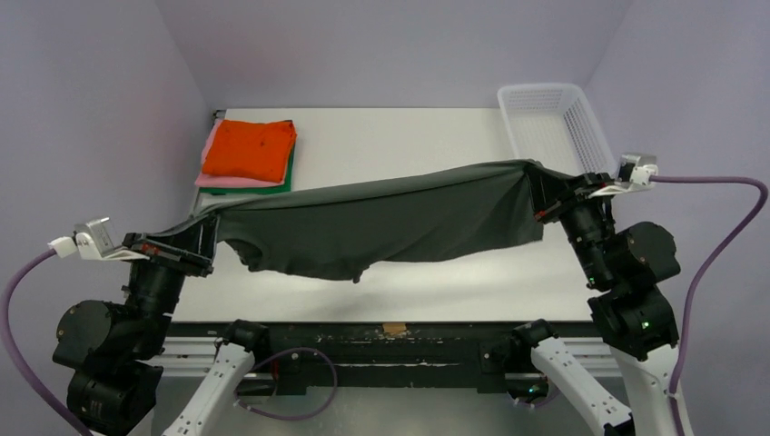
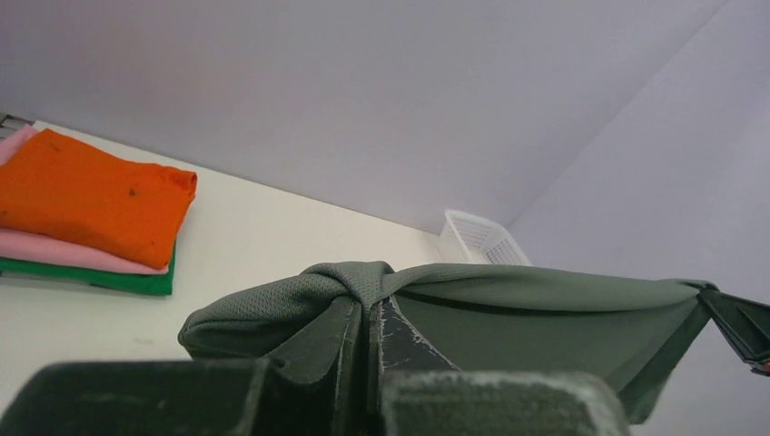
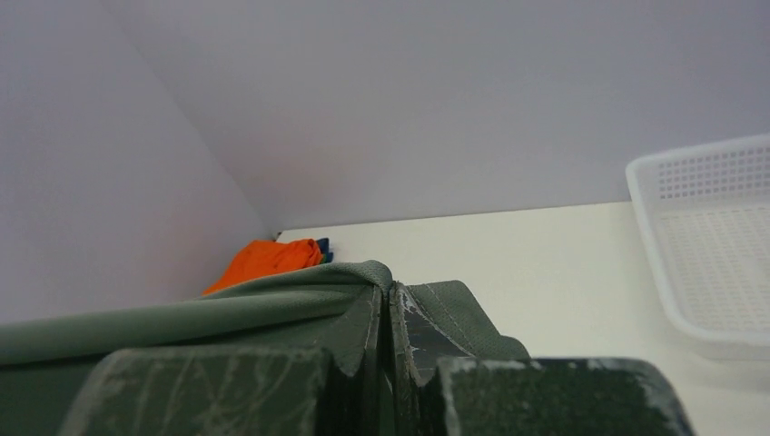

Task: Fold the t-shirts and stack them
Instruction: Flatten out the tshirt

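Observation:
A dark grey t-shirt (image 1: 381,222) hangs stretched in the air between both grippers, sagging in the middle above the table. My left gripper (image 1: 207,238) is shut on its left end, where the cloth bunches over the closed jaws in the left wrist view (image 2: 363,282). My right gripper (image 1: 538,193) is shut on its right end, where the cloth drapes over the jaws in the right wrist view (image 3: 381,291). A folded stack sits at the back left: an orange shirt (image 1: 250,148) on a pink one (image 1: 211,180) on a green one (image 1: 281,184).
A white plastic mesh basket (image 1: 552,123) stands at the table's back right corner, just behind my right gripper. The white table (image 1: 399,132) has purple-grey walls on three sides. The table's front edge has a black rail (image 1: 390,331).

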Controlling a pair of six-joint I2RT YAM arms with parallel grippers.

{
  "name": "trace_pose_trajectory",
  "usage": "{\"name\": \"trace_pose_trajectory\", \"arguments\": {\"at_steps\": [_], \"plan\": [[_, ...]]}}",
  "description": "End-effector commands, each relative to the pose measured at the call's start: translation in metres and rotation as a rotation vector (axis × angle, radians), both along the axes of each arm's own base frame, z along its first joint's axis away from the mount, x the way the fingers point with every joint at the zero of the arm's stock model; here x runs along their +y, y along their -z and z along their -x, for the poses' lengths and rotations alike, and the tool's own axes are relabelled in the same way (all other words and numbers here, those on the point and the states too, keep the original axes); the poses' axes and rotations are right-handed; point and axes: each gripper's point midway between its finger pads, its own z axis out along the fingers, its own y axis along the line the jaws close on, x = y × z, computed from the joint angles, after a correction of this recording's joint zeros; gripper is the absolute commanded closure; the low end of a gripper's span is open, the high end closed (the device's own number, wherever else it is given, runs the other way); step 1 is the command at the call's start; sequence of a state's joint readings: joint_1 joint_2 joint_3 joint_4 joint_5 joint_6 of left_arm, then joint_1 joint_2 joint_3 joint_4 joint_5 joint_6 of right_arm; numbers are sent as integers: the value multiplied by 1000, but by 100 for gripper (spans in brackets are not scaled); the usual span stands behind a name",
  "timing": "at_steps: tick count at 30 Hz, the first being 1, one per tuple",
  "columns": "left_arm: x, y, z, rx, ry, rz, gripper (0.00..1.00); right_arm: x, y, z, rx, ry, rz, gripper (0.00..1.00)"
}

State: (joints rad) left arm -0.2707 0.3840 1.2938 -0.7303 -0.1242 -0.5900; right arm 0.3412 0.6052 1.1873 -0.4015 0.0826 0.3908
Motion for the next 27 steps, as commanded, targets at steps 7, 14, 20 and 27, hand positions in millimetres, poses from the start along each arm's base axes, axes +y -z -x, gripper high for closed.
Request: {"name": "trace_pose_trajectory", "arguments": {"at_steps": [7, 14, 20, 27], "plan": [[-2, 79, -120, 363, -162, -156, 99, -23, 85, -65, 261, 249, 82, 100], [-24, 204, -284, 712, -173, -295, 90, -39, 232, -157, 612, 433, 226, 100], [-42, 264, -375, 965, -80, -313, 24, -43, 297, -234, 828, 484, 236, 32], [-61, 239, -324, 871, 40, -271, 0, -43, 286, -215, 792, 488, 158, 1]]}}
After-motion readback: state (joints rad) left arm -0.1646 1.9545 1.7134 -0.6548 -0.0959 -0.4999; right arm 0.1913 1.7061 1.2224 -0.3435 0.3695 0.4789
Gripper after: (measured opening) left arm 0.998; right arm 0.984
